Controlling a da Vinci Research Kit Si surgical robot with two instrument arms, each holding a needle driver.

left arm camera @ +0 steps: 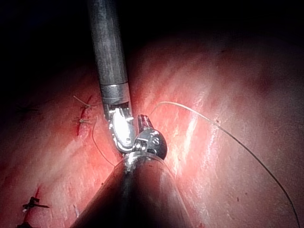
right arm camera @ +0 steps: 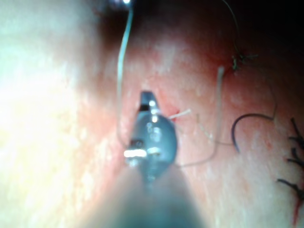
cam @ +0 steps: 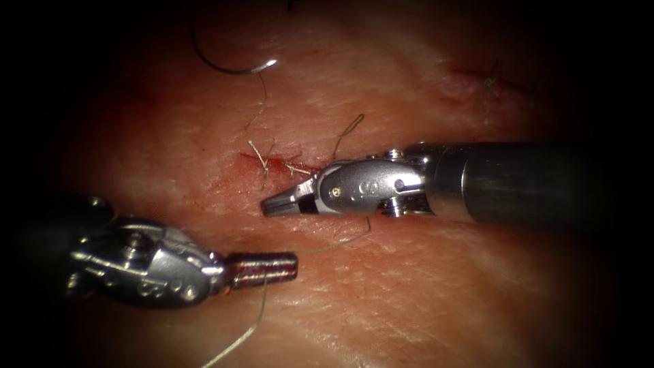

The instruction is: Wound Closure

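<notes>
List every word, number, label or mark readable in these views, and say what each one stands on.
No text can be read with certainty.
Right arm's tool: small stamped marks on the side of its wrist body, too small to read.
Left arm's tool: stamped characters on its wrist housing, too blurred to read.
The tissue, the needle lying free on it, and the thread that the left tool holds carry no writing.
</notes>
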